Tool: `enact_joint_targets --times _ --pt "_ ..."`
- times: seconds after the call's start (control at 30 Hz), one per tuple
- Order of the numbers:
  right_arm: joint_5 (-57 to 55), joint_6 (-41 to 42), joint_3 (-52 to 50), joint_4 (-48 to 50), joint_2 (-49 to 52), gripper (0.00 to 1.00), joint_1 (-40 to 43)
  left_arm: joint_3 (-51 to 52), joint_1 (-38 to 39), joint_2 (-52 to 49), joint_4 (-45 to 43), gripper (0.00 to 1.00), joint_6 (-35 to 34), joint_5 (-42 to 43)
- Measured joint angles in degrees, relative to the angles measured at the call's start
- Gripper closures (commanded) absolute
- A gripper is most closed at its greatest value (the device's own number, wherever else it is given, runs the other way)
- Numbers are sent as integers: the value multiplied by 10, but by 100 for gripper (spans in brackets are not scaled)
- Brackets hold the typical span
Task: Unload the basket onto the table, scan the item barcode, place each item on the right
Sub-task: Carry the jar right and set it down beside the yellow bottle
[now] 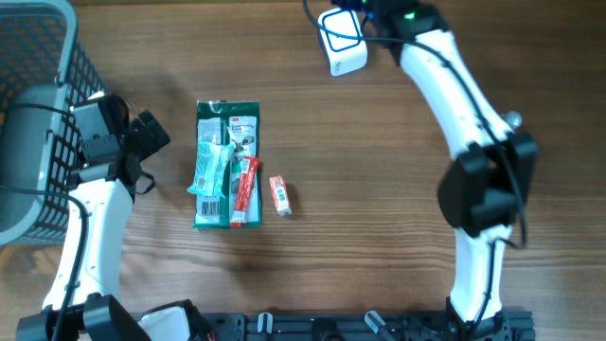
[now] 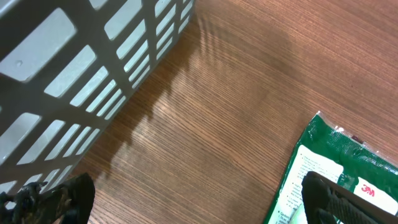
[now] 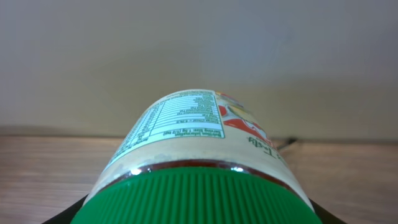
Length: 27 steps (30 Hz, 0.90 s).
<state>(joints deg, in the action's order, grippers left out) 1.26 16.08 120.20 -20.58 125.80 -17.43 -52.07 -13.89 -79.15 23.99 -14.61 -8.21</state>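
Matt wood-grain table; smooth grey plastic basket; glossy film packet; jar with glossy label, ribbed green plastic lid.

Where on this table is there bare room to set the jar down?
For the jar, the widest bare wood lies between the small red box and the right arm. Also free: the far strip between the basket and the white device. Crowded: the green packet pile, close to the left gripper.

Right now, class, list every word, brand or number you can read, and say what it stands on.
"3M": on the green pack.
Nutrition table on the jar: too small to read.
Red lettering on the jar: cut off, unreadable.
Print on the red stick and small box: too blurred to read.
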Motion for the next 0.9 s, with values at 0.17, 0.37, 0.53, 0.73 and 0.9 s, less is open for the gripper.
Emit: enact_joint_targets --times 0.17,0.37,0.53,0.73,0.9 --pt "9 -28 4 -229 -169 96 9 0 0 0 0 0 0 0" --pt "12 -35 -20 -595 -227 91 93 0 0 0 0 0 0 0" --pt "13 -47 -334 -506 -216 90 103 -1 0 0 0 0 0 0" --pt "12 -49 -516 -334 -214 32 103 -1 0 0 0 0 0 0" --pt "10 -53 -542 -303 -214 0 103 -1 0 0 0 0 0 0"
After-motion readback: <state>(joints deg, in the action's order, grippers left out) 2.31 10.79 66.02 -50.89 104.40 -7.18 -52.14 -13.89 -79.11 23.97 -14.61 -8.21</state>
